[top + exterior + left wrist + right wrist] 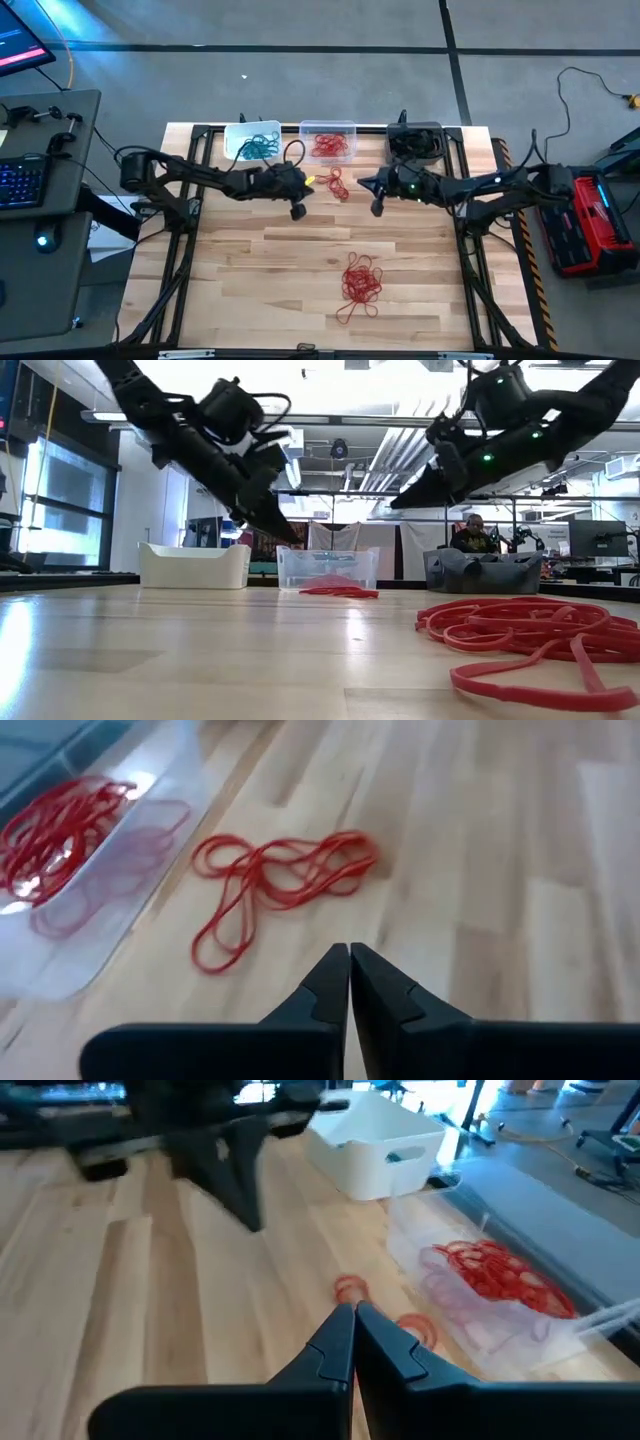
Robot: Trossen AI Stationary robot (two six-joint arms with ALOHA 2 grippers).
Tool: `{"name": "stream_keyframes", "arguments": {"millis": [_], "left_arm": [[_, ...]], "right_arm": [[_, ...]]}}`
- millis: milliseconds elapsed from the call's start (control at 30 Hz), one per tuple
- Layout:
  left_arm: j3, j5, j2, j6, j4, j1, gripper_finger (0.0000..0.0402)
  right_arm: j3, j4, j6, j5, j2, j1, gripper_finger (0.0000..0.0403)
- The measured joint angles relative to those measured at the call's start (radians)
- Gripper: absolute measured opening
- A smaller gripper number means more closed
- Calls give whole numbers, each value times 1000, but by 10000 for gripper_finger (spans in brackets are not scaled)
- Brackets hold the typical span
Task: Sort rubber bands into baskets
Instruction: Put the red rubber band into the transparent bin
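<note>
Rubber bands lie piled red on the near worktop, a few before the clear basket, between the empty, pinched-together left gripper and right gripper.

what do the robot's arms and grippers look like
Both arms are dark, jointed and slim, with black cables looping along them. The left gripper and the right gripper each end in two black, wedge-shaped fingers tapering to a point. Small green lights glow on the right arm near its wrist.
</note>
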Motion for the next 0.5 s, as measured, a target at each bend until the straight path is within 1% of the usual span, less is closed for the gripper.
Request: {"name": "stream_keyframes", "arguments": {"millis": [133,233,333,500], "left_arm": [[57,-6,63,25,-53,10,27],[94,-13,116,45,-50,9,49],[132,-44,168,60,-47,11,72],[182,-56,229,61,-52,29,106]], "right_arm": [[-3,-3,-1,7,-2,43,0],[-3,2,-6,7,-2,66,0],[-2,1,-7,18,-2,81,0],[-2,-3,-9,36,-1,92,0]]}}
